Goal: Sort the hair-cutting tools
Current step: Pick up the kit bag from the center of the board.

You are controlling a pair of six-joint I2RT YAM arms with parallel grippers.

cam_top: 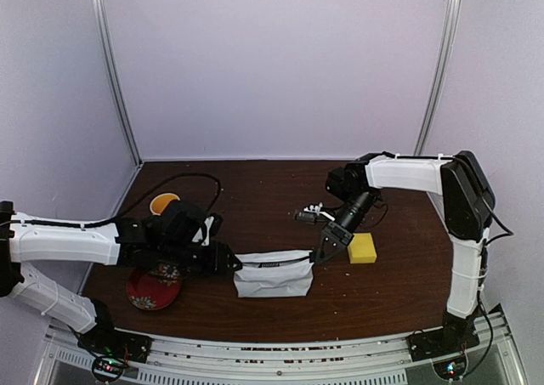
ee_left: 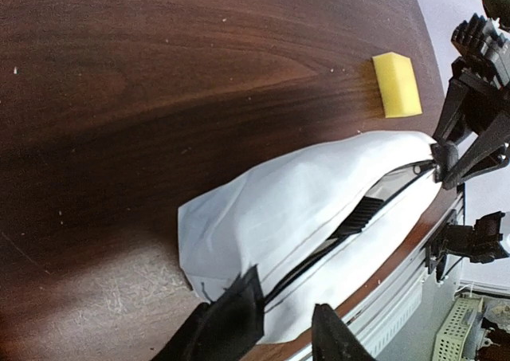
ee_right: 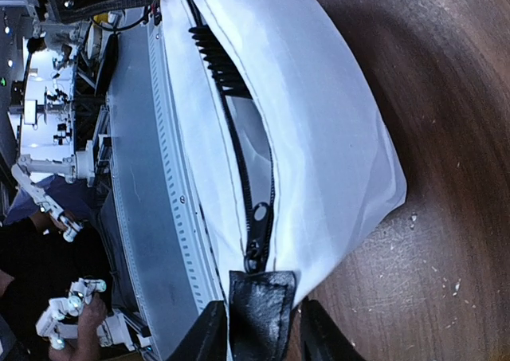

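Your right gripper [ee_right: 261, 313] closes on the pouch's [cam_top: 272, 274] black tab [ee_right: 263, 289] at its right end. Your left gripper [ee_left: 285, 293] stands parted at the left end. The comb [ee_left: 362, 213] lies inside along the zipper [ee_right: 256, 221], between them.

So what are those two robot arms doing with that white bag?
They are working on the white pouch near the front of the table. The right end effector looks to be closing on the black tab at one end. The left end effector sits at the other end, fingers apart. The zipper is partly open, and a black comb shows inside.
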